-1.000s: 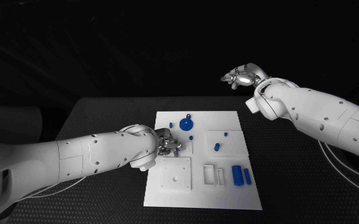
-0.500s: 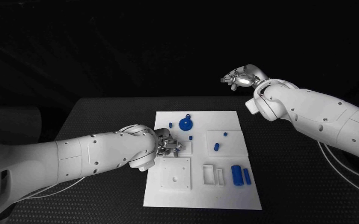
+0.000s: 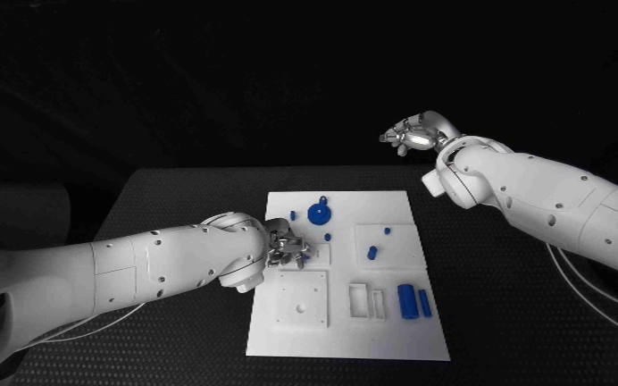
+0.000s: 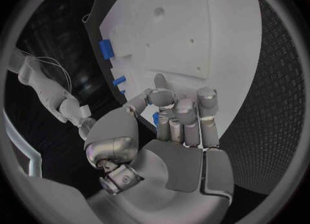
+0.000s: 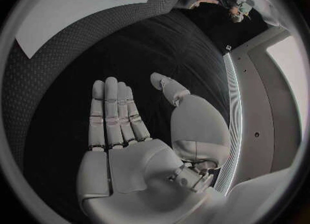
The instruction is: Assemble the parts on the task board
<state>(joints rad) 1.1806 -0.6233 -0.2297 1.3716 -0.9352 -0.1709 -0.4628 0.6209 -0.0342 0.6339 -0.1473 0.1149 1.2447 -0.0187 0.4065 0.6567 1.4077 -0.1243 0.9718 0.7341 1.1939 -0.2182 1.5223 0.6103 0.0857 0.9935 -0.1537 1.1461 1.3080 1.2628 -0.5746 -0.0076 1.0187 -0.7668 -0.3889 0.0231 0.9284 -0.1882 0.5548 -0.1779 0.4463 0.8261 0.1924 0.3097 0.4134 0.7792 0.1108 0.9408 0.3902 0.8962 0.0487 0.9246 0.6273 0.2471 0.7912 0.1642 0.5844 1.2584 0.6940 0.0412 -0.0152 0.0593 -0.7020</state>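
The white task board [image 3: 387,332] lies in the middle of the black table. My left hand [image 3: 290,249] hovers low over the board's left-middle, just beyond a square white plate with holes [image 3: 303,301]. In the left wrist view the fingers [image 4: 187,115] are curled in, and a small blue part [image 4: 155,118] shows pinched between thumb and fingers. My right hand [image 3: 413,133] hangs high beyond the table's far right corner, holding nothing, its fingers [image 5: 116,110] straight and flat. A blue gear [image 3: 320,216] sits near the board's far edge.
Small blue pegs [image 3: 373,252] lie across the middle of the board. Two blue cylinders [image 3: 408,301] rest near its right front, beside white slotted blocks [image 3: 367,301]. Black table [image 3: 515,314] surrounds the board on all sides.
My left hand has edged slightly away from the square plate, still over the same spot of the board. The right hand has stayed raised and still.
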